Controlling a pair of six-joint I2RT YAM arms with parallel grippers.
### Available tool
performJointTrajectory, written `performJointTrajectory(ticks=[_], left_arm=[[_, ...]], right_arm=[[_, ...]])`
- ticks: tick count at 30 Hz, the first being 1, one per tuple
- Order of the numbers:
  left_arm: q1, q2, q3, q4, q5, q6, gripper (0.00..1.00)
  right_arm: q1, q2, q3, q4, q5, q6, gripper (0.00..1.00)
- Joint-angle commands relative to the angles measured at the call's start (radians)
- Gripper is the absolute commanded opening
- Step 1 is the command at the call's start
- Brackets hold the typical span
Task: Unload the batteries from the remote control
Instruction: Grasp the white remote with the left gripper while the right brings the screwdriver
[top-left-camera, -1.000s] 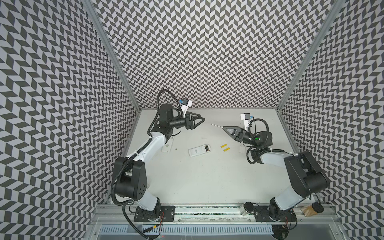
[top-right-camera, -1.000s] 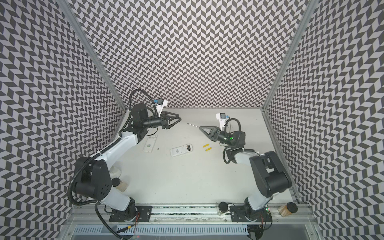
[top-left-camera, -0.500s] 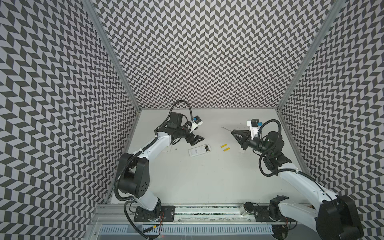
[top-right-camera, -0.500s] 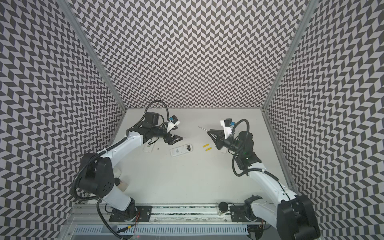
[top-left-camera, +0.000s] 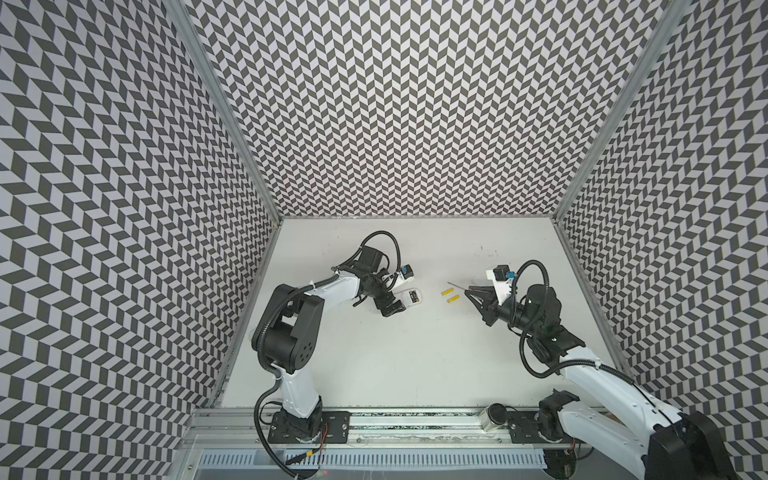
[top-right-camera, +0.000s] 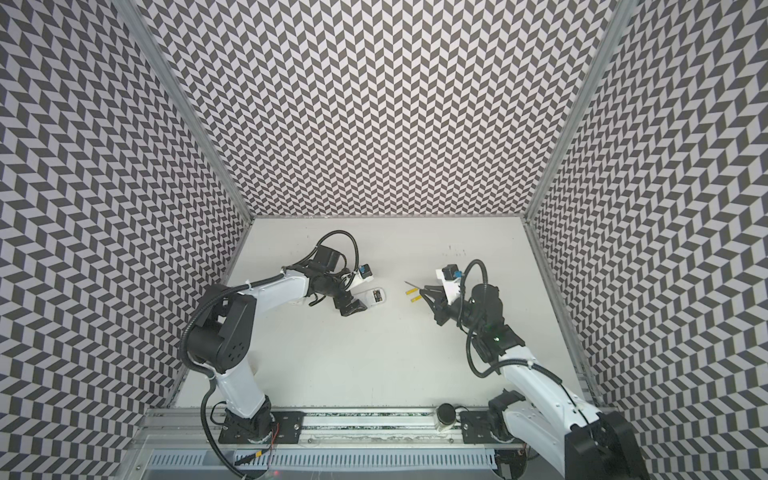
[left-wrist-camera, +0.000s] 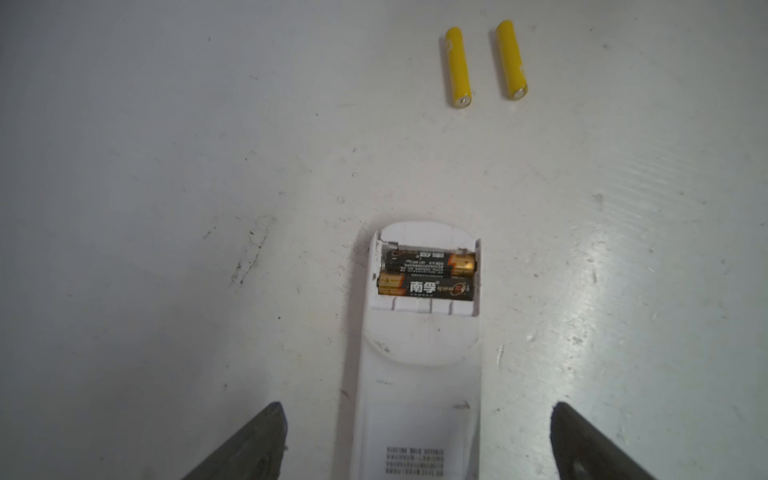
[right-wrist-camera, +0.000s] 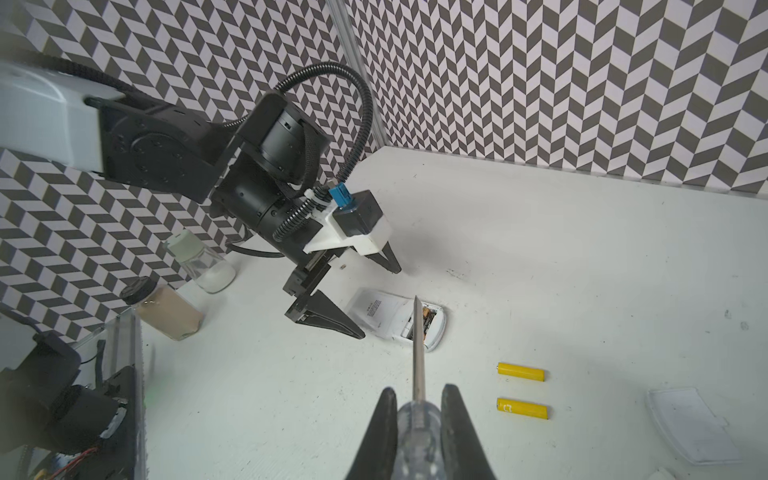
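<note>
The white remote control (left-wrist-camera: 419, 365) lies face down with its compartment open, and two black batteries with orange-gold ends (left-wrist-camera: 428, 276) sit inside it. Two yellow batteries (left-wrist-camera: 457, 66) (right-wrist-camera: 521, 371) lie loose on the table, between the remote (top-left-camera: 411, 298) and my right gripper in both top views. My left gripper (left-wrist-camera: 417, 409) (top-left-camera: 392, 301) is open, one finger on each side of the remote's body and clear of it. My right gripper (right-wrist-camera: 419, 392) (top-left-camera: 468, 289) is shut on the clear handle of a screwdriver (right-wrist-camera: 417, 353), whose tip points toward the remote.
A flat white lid (right-wrist-camera: 690, 424) lies on the table past the yellow batteries. Two jars, one with white contents (right-wrist-camera: 199, 262) and one with brown (right-wrist-camera: 168, 309), stand by the left wall. Another jar (top-left-camera: 494, 415) sits on the front rail.
My left gripper has swung down from the back left to straddle the remote, and its jaws have widened. My right gripper has kept the screwdriver and shifted slightly toward the front.
</note>
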Motion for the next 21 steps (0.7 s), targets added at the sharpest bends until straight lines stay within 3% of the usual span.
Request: performJointTrajectory(ticks=[1,10,17,21], left_arm=[[-0.026,0.039,0.048,-0.022,-0.04,0.018,0.99],[-0.049,0.087,0.043,-0.027,-0.036,0.033,0.9],[-0.056,0.057,0.017,-0.086,0.03,0.074,0.54],[-0.063,0.018,-0.006,-0.12,0.035,0.103,0.49]], right_arm=[[0.014,0.009,0.006,0.011,0.006,-0.04,0.0],[0.07,0.034,0.023,-0.046,0.055,-0.115,0.0],[0.094,0.05,0.059,-0.112,0.052,-0.146,0.01],[0.111,0.051,0.062,-0.138,0.048,-0.177,0.01]])
